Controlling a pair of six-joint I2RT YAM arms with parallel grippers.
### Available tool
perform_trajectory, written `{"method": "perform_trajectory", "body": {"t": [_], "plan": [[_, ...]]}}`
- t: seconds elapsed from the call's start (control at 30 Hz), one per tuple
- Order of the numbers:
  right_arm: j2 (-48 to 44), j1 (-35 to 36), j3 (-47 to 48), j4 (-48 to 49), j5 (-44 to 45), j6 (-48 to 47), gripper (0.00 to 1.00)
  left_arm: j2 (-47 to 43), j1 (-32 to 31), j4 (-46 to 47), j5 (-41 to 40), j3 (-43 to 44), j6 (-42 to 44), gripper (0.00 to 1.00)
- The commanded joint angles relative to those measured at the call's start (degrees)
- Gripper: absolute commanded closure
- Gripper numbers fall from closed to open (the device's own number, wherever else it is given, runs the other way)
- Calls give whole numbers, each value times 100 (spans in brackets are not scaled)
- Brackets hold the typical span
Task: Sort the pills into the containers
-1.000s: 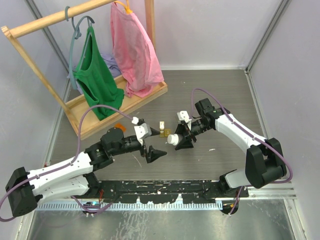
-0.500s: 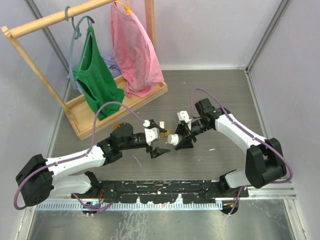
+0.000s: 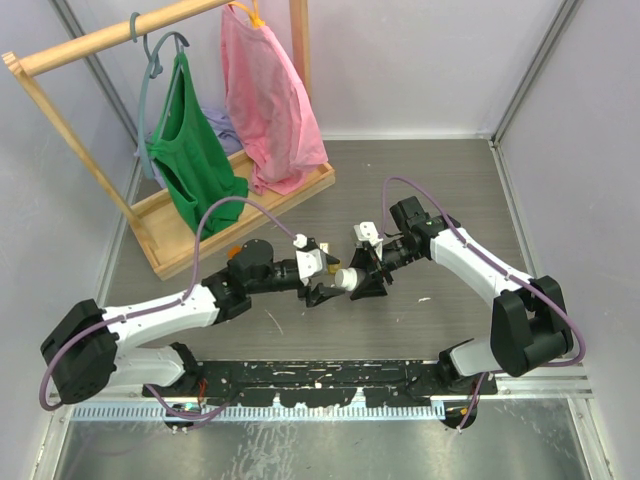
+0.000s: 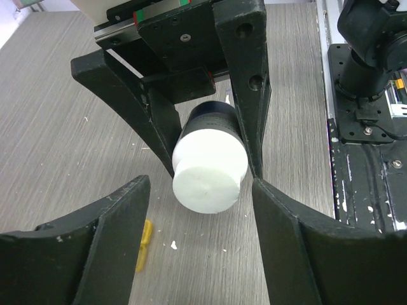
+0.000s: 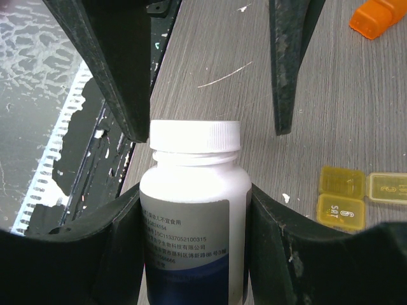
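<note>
- The yellow pill box (image 5: 341, 197) lies flat on the grey surface (image 5: 254, 95). In the right wrist view its two square cells are seen joined together, lids closed, to the right of the bottle and apart from it.
- A paler yellow box (image 5: 388, 187) is placed just beside the pill box, and an orange piece (image 5: 378, 16) lies farther away on the surface.
- The white bottle (image 5: 194, 210) is held above the surface, between the two arms. Its white cap (image 4: 210, 178) is on and points toward the left arm.
- The right hand (image 5: 193, 190) is closed on the body of the bottle, with one finger pressed on each side of it.
- The left hand (image 4: 198, 184) is placed around the cap with its jaws partly apart. A gap is seen between the cap and at least one finger, so nothing is gripped by this hand.
- In the top view both hands meet near the middle of the surface.
- A wooden rack (image 3: 100, 38) stands at the far left corner, and a green garment (image 3: 190, 165) and a pink garment (image 3: 265, 100) are hung on it.
</note>
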Motion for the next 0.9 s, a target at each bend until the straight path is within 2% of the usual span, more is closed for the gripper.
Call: {"method": "perform_trajectory", "body": {"t": [0.0, 0.2, 0.53, 0.73, 0.87], "plan": [[8, -18, 178, -3, -144, -127, 99, 77, 17, 482, 120, 291, -104, 35], [2, -14, 175, -10, -142, -123, 99, 173, 17, 506, 180, 330, -172, 43], [2, -19, 182, -16, -145, -136, 99, 136, 16, 504, 211, 332, -369, 63], [-5, -30, 192, -16, -129, -135, 99, 37, 15, 343, 188, 409, -1780, 78], [2, -30, 195, -29, -136, -136, 99, -89, -9, 64, -378, 416, -3219, 84]]}}
